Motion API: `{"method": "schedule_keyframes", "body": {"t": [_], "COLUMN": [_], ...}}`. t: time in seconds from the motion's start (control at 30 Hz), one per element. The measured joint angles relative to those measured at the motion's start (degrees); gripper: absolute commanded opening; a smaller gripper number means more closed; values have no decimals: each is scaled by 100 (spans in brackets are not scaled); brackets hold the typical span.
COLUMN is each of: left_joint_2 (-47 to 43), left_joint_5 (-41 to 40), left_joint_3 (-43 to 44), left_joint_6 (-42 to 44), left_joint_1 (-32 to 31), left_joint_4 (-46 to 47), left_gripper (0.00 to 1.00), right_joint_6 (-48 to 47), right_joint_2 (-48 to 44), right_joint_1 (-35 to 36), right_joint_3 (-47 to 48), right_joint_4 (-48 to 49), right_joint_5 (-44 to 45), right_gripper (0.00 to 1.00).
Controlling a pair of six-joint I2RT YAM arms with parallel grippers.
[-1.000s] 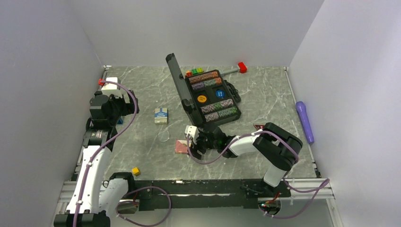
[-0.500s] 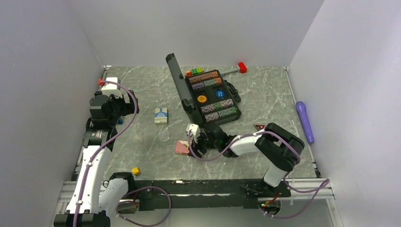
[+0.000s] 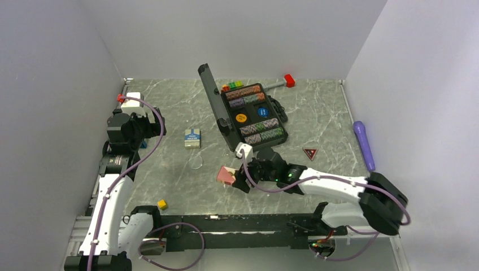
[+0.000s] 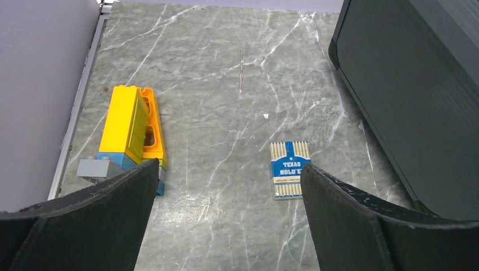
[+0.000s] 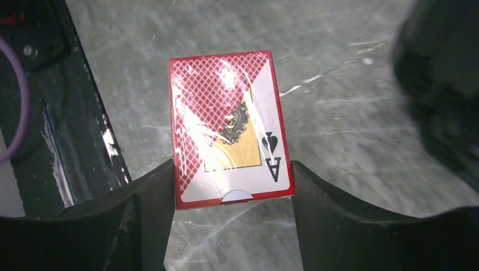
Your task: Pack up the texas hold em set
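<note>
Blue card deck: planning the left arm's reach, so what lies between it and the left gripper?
Nothing. The left wrist view shows only bare marble table between the open left gripper and the blue card deck; the yellow block sits aside.

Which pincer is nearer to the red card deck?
Right. The right pincer grips the red card deck; the left pincer hangs far away, near the left edge of the table.
</note>
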Motion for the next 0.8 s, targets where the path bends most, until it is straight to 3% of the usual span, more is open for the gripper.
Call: {"method": "schedule_keyframes", "body": {"t": [0.4, 0.57, 0.8], "left_joint_2": [-35, -48, -76], "left_joint_5": [2, 2, 0], "left_joint_3": [0, 0, 0], "left_joint_6": [-2, -2, -2], "left_joint_1": [0, 0, 0], "left_joint_4": [0, 0, 0], "left_gripper": [99, 99, 99], "right_joint_6": [472, 586, 551], "right_joint_2": [-2157, -2124, -1279], "right_joint_1": [-348, -1266, -2286], "right_joint_3": [774, 1506, 1945], "right_joint_4": [-2959, -3836, -3436], "right_joint_5": [2457, 3047, 3296], "right_gripper": [0, 0, 0]}}
